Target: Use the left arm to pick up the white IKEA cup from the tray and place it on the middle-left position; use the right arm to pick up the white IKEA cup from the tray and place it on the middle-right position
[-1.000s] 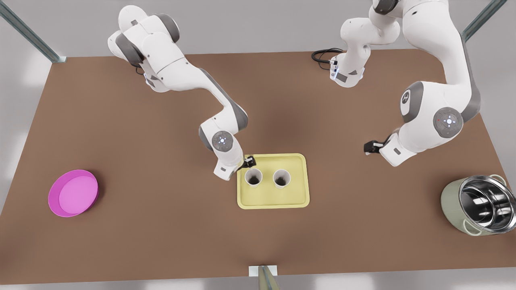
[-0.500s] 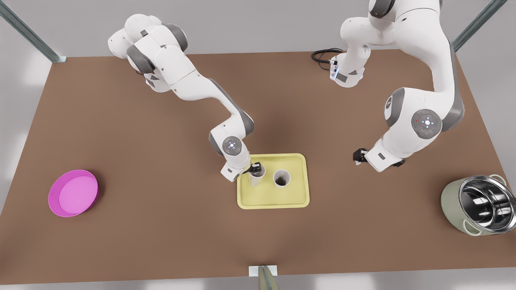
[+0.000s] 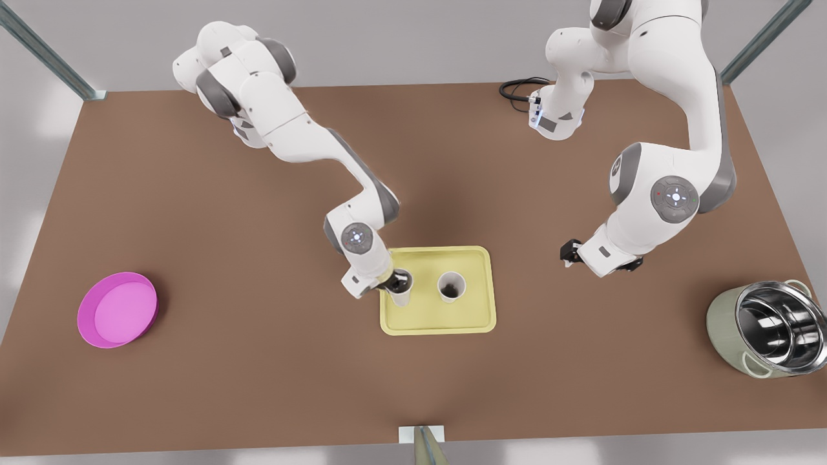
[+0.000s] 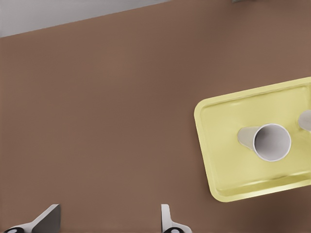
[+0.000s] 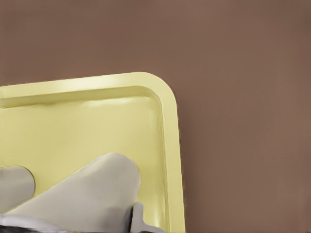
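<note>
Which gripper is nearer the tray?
Right. The right gripper is over the tray's edge on the front view's left, clamped on a cup. The left gripper hangs open above bare table, well off the tray.

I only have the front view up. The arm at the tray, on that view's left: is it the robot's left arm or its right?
Observer: The right. The right wrist view looks down on a corner of the tray, with a white cup pressed close against one finger of the right hand.
Operator: And the other hand, waiting on the front view's right, open or shut?
Observer: Open. In the left wrist view the left hand has its fingers spread wide over bare table, well off the tray.
</note>
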Robot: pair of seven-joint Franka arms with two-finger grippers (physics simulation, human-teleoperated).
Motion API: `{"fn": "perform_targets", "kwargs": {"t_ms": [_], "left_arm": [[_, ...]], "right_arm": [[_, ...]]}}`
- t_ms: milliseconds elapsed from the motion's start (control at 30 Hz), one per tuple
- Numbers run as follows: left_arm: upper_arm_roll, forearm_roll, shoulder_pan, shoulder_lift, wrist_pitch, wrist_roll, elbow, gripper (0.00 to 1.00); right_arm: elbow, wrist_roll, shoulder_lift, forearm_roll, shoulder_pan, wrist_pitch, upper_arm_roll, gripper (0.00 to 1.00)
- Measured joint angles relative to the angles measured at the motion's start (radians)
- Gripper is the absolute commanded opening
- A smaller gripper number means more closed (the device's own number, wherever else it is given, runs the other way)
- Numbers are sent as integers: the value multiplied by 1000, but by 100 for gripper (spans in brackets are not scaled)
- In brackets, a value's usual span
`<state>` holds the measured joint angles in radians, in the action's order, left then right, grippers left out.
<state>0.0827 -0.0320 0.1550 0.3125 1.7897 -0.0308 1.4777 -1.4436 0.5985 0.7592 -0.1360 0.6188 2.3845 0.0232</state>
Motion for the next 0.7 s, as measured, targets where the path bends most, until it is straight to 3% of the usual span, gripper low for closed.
{"fn": "perform_targets", "kwargs": {"t_ms": [133,333,700], "left_arm": [[0,-1,9,15,5,-2,0,100],[4,-45,216,133,88,-91,0,100],[6,-6,287,342,336,-293,-59,100]], "right_arm": [[4,-39,-110,-5,-128,-53,2,3],[4,-259,-147,-2,-524,-205,3,4],[47,-631,-8,40,-581,-239,4,9]]}}
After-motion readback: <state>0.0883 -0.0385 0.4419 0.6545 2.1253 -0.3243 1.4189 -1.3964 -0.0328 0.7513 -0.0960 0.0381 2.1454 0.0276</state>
